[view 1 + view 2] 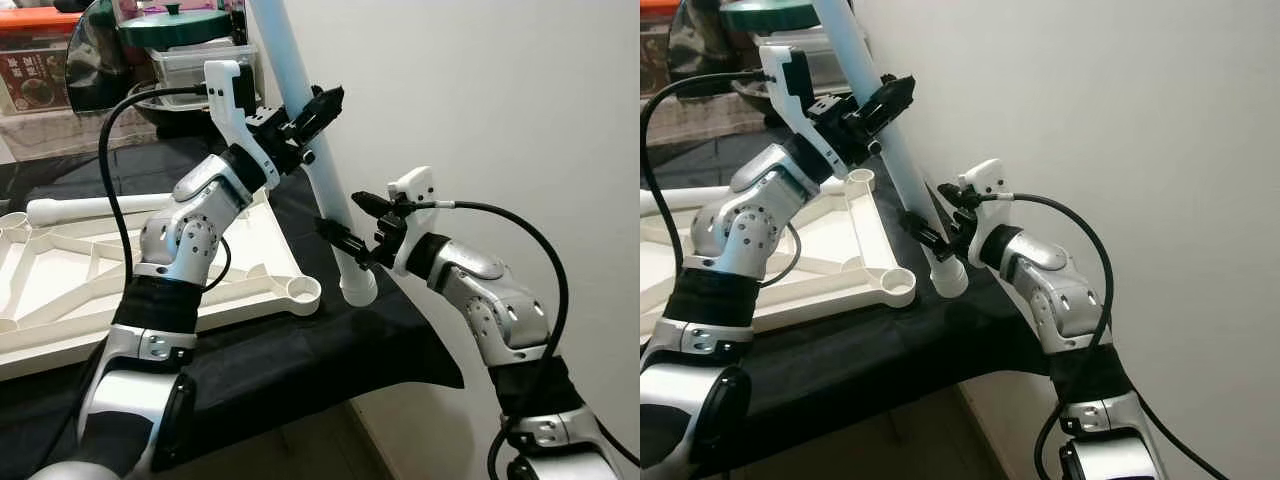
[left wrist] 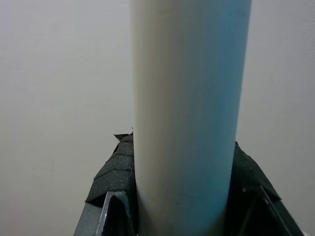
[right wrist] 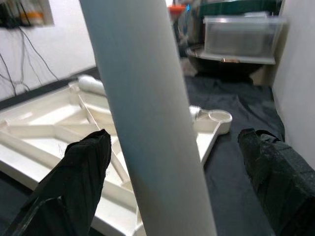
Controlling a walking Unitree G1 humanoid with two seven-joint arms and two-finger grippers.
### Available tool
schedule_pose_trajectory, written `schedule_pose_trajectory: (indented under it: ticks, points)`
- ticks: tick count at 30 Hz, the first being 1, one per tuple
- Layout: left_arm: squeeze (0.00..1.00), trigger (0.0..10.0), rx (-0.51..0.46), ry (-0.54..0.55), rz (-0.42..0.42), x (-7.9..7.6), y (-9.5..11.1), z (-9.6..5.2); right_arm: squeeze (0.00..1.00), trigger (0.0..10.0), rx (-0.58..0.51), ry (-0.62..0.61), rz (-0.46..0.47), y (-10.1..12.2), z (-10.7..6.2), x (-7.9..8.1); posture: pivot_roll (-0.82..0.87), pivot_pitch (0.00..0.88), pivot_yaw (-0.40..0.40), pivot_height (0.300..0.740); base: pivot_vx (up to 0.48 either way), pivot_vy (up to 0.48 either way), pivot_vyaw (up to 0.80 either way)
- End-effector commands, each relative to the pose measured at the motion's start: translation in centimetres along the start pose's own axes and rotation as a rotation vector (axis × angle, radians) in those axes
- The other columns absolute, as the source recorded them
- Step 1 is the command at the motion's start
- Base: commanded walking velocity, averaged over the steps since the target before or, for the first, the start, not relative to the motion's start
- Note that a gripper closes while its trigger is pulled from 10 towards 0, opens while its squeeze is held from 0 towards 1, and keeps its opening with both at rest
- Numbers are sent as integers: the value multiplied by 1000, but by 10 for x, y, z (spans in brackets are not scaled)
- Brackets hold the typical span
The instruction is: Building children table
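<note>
A long white table leg (image 1: 323, 175) stands tilted over the table's right edge. Its lower end (image 1: 358, 286) hangs in the air above the black cloth, just right of the corner socket (image 1: 303, 291) of the upside-down white tabletop (image 1: 268, 250). My left gripper (image 1: 322, 106) is shut on the leg high up; in the left wrist view the leg (image 2: 187, 118) is pressed between both fingers. My right gripper (image 1: 340, 215) is open lower down. Its fingers (image 3: 83, 172) straddle the leg (image 3: 147, 113) with a gap on one side.
A second white leg (image 1: 90, 208) lies behind the tabletop at the back left. A green-lidded pot (image 1: 175, 25) and a clear plastic box (image 1: 195, 62) stand at the back. The black cloth (image 1: 330, 350) ends close to the white wall (image 1: 500, 100) on the right.
</note>
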State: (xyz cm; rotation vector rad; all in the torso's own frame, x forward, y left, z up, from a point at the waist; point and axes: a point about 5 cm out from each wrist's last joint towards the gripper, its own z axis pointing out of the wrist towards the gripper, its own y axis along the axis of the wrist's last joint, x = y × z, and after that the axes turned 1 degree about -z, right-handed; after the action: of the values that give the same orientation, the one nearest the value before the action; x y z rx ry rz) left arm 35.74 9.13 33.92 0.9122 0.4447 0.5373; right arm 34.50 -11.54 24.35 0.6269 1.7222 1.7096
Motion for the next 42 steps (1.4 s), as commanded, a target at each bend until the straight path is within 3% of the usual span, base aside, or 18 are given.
schedule_pose_trajectory:
  ticks: [1, 11, 20, 42]
  points:
    - [0, 10000, -27, -29, 24, -5, 7, 6, 0, 10000, 28, 8, -2, -2, 5, 3, 128, 0, -20, 740, 0, 0, 0]
    - [0, 10000, -34, -59, 17, -10, 2, 14, 0, 10000, 131, -8, -45, -5, 18, 4, 125, 0, -17, 740, 0, 0, 0]
    - [0, 10000, -36, -65, 6, -13, -1, 15, 0, 10000, 118, -12, -47, 3, 21, 2, 122, 0, -15, 740, 0, 0, 0]
    - [0, 10000, -42, -66, -17, -16, -6, 16, 0, 10000, 190, -55, -21, -4, 35, 2, 116, 0, -14, 740, 0, 0, 0]
